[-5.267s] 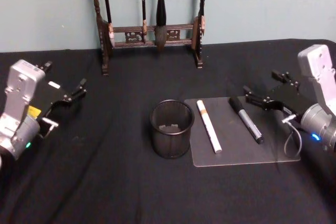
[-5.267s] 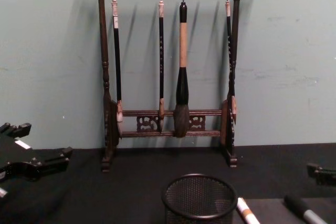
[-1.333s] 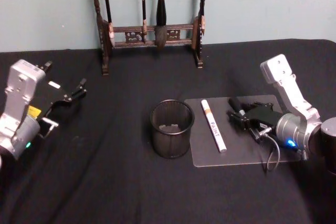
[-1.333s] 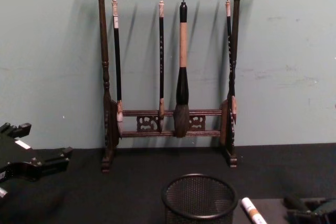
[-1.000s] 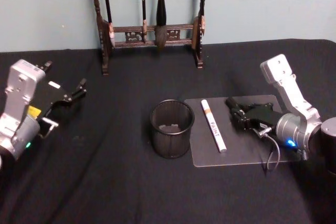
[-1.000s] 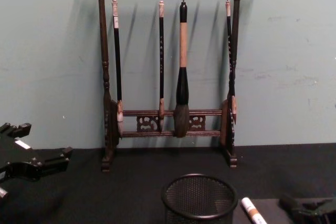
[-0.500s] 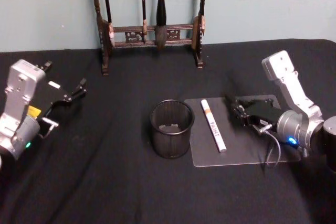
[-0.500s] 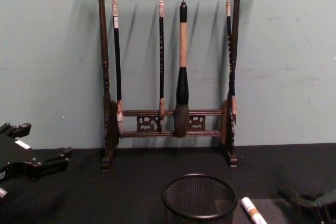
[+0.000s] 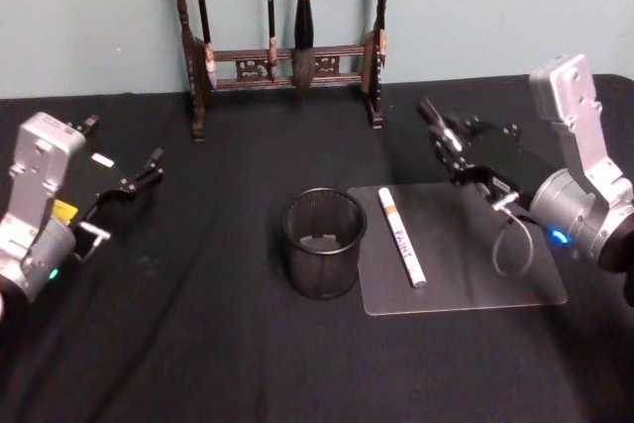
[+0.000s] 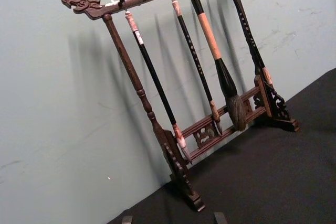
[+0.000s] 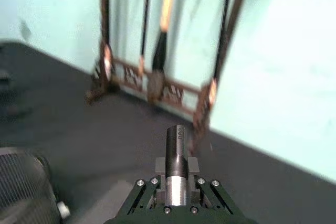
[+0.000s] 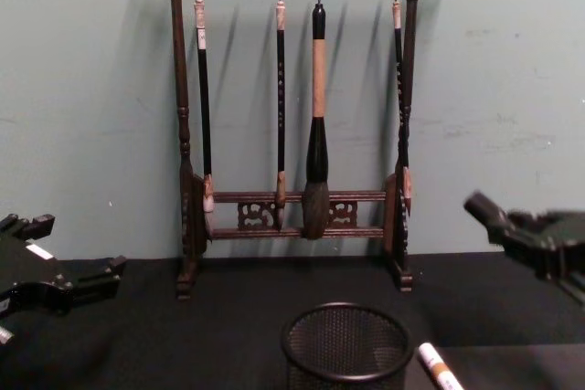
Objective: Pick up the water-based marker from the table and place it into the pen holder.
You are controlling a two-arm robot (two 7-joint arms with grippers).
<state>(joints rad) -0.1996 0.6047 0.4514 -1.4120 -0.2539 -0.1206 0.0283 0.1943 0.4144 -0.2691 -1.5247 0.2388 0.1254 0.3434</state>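
The left gripper (image 9: 124, 143) is positioned over the left side of the black worktop (image 9: 218, 344), with its jaws spread wide and nothing between them. The brush rack (image 9: 287, 56) is located at the rear of the worktop. The round mesh pen holder (image 9: 324, 243) is located at centre, upright. Just to its right, a white paint marker (image 9: 400, 237) is laid on a clear mat (image 9: 495, 274). The right gripper (image 9: 458, 151) is positioned above the rear edge of the mat. Its jaws are closed on the black marker (image 9: 433, 118), which is held clear of the worktop, beyond and to the right of the pen holder.
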